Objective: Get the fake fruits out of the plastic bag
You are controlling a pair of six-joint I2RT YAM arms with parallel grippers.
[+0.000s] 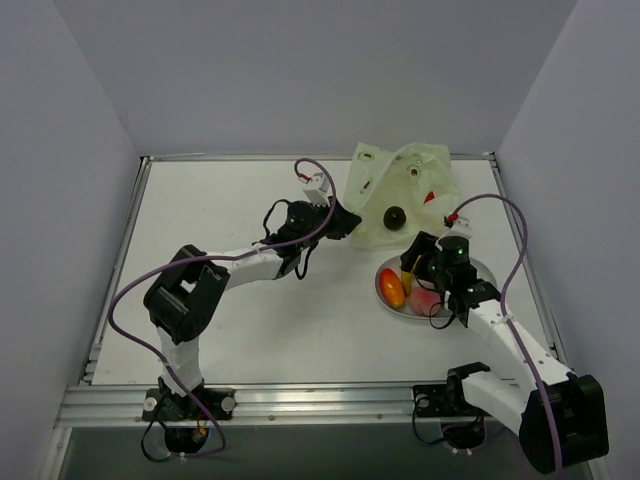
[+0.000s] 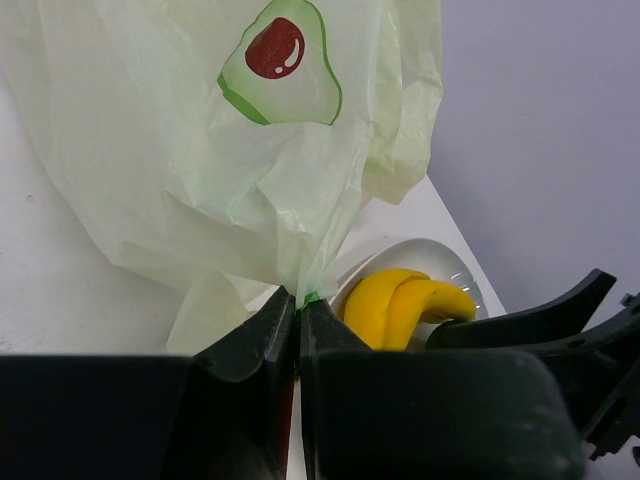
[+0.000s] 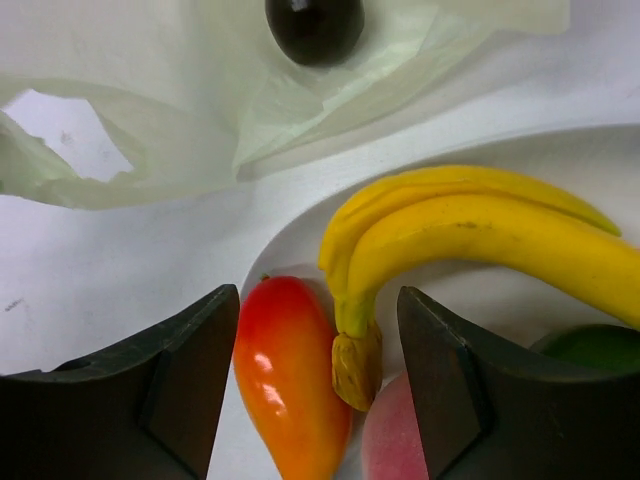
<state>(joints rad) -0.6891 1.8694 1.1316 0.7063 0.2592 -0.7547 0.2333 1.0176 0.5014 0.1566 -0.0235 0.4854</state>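
Note:
The pale green plastic bag [image 1: 400, 190] with avocado prints lies at the back of the table. My left gripper [image 1: 338, 222] is shut on its near edge, which shows in the left wrist view [image 2: 250, 170]. A dark brown round fruit [image 1: 394, 217] sits in the bag's mouth and shows in the right wrist view [image 3: 314, 26]. My right gripper [image 1: 418, 258] is open and empty above the grey plate [image 1: 482, 270]. On the plate lie the yellow banana [image 3: 470, 235], the orange-red oval fruit [image 3: 290, 370], the pink peach [image 3: 395, 440] and a green fruit [image 3: 600, 345].
A raised metal rim [image 1: 115, 270] runs round the white table. The purple cables [image 1: 515, 240] of both arms loop above the table. White walls close in the left, right and back sides.

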